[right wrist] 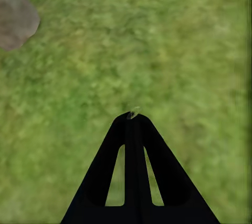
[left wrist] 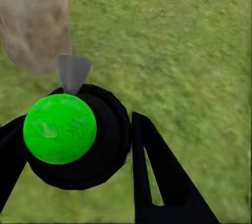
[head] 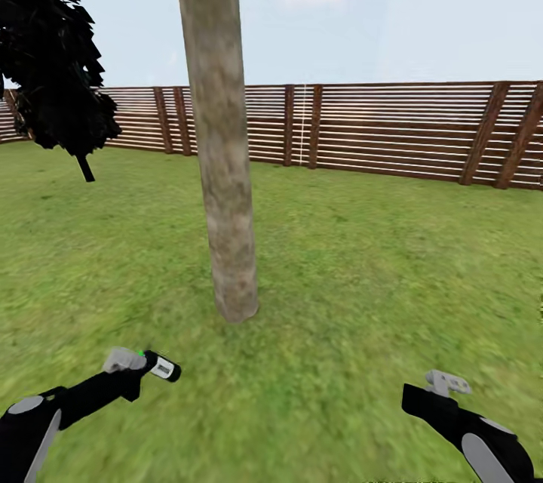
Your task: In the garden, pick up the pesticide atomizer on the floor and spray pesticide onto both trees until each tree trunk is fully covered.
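A grass lawn (head: 362,256) runs to a slatted wooden fence (head: 392,128) at the far side. The tree trunk (head: 222,166) stands centre-left. Near left, the left tool (head: 139,364) clamps the pesticide atomizer (head: 161,367); near right, the right tool (right wrist: 134,116) has its fingers together.

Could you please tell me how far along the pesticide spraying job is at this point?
Done: the pesticide atomizer is off the grass, held in the left claw. In hand: it points toward the tree trunk ahead. Left: no white specks show on the bark, so spraying looks unstarted. The right claw is shut and empty.
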Motion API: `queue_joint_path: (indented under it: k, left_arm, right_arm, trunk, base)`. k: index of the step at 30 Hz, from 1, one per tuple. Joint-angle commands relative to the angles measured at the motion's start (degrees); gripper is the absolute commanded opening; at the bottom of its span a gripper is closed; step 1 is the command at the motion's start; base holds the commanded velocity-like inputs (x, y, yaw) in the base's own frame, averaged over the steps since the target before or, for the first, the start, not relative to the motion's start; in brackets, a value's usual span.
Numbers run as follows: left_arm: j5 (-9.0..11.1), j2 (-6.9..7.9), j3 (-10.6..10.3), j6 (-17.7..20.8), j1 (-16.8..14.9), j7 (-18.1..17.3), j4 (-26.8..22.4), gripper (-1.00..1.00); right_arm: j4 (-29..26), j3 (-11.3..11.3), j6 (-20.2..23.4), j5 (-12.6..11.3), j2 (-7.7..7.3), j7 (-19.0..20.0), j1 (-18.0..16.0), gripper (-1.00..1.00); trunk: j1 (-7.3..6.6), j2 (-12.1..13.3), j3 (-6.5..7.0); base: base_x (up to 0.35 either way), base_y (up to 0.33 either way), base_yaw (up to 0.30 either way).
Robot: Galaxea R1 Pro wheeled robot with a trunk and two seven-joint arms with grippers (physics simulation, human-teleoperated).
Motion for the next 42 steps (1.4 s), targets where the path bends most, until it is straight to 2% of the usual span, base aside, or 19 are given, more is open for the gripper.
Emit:
queue_joint_path:
  k: [1, 3, 4, 6, 7, 9, 12, 16, 20, 23, 27, 33, 35, 42]
  left_arm:
    - [-0.7, 0.45, 0.4, 4.2, 0.0, -0.7, -0.2, -1.0]
    - [-2.4, 1.11, 0.8, 12.8, -0.3, -1.1, -0.2, -1.0]
    - [-2.9, 1.2, 0.8, 14.3, -0.4, -1.1, -0.2, -1.0]
    - [-5.6, 1.64, 0.9, 18.6, -0.5, -1.2, -0.3, -1.0]
    - [-8.0, 1.86, 0.9, 20.6, -0.7, -1.3, -0.7, -1.0]
    - [-10.7, 1.83, 1.0, 23.4, -1.4, -1.3, -1.1, -1.0]
    - [-12.4, 1.61, 1.1, 26.4, -2.7, -1.2, -1.5, -1.0]
    - [-12.9, 1.53, 1.1, 27.2, -3.4, -1.1, -1.6, -1.0]
    - [-12.8, 1.54, 1.2, 26.7, -3.4, -1.4, -1.5, -1.0]
    - [-12.5, 1.59, 1.2, 24.3, -3.3, -1.7, -1.4, -1.0]
    - [-12.4, 1.6, 1.2, 23.0, -3.3, -1.8, -1.1, -1.0]
    - [-12.7, 1.7, 1.2, 22.8, -3.4, -1.9, -0.6, -1.0]
    - [-12.7, 1.87, 1.2, 22.9, -3.4, -1.9, 1.1, -1.0]
    - [-12.5, 1.85, 1.2, 22.8, -3.4, -4.4, 2.3, -1.0]
  right_arm:
    - [-0.1, 0.1, 0.0, -0.6, -0.06, -0.6, -0.1, -1.0]
    - [-0.1, 0.2, 0.0, -0.5, -0.02, -0.6, 0.0, -1.0]
    - [-0.1, 0.2, 0.0, -0.5, -0.01, -0.6, 0.0, -1.0]
    - [-0.1, 0.2, 0.0, -0.4, 0.01, -0.6, 0.2, -1.0]
    - [-0.1, 0.3, 0.0, 1.2, 0.11, -0.6, 1.0, -1.0]
    - [0.0, 0.4, -0.5, 4.4, 0.45, -0.6, 1.7, -1.0]
    - [1.6, 0.6, -4.2, 6.4, 0.65, -0.1, 2.1, -1.0]
    - [3.2, 0.6, -6.1, 7.0, 0.71, 2.9, 2.3, -1.0]
    - [4.7, 0.7, -6.4, 7.2, 0.76, 3.7, 2.3, -1.0]
    - [5.1, 0.8, -6.5, 7.3, 0.8, 3.9, 2.3, -1.0]
    - [5.3, 0.9, -6.5, 7.3, 0.81, 4.0, 2.3, -1.0]
    - [5.3, 0.9, -6.5, 7.3, 0.75, 3.9, 2.3, -1.0]
    - [5.3, 0.9, -6.5, 7.3, 0.75, 3.9, 2.3, -1.0]
    - [5.3, 0.7, -6.5, 7.4, 0.72, 3.9, 2.3, -1.0]
  trunk:
    - [-0.01, 0.0, -0.01]
    - [-0.01, 0.0, 0.03]
    - [-0.01, 0.0, 0.04]
    - [-0.01, 0.0, 0.06]
    - [-0.01, 0.0, 0.09]
    - [-0.01, 0.0, 0.16]
    - [-0.01, 0.0, 0.29]
    - [-0.01, 0.0, 0.47]
    - [-0.01, 0.0, 0.66]
    - [-0.01, 0.0, 0.81]
    - [-0.01, 0.0, 0.99]
    - [-0.01, 0.0, 1.28]
    - [-0.01, 0.0, 1.37]
    - [-0.01, 0.0, 1.56]
  base:
    - [0.0, 0.0, -0.139]
    - [0.0, 0.0, -0.067]
    - [0.0, 0.0, -0.036]
    - [0.0, 0.0, -0.027]
    - [0.0, 0.0, -0.102]
    - [0.0, 0.0, -0.173]
    - [0.04, 0.005, -0.227]
    - [0.165, 0.106, -0.248]
    - [0.205, 0.157, -0.253]
    - [0.14, 0.109, -0.254]
    - [0.119, 0.092, -0.257]
    - [0.188, 0.151, -0.258]
    - [0.099, 0.072, -0.258]
    - [-0.162, 0.156, -0.147]
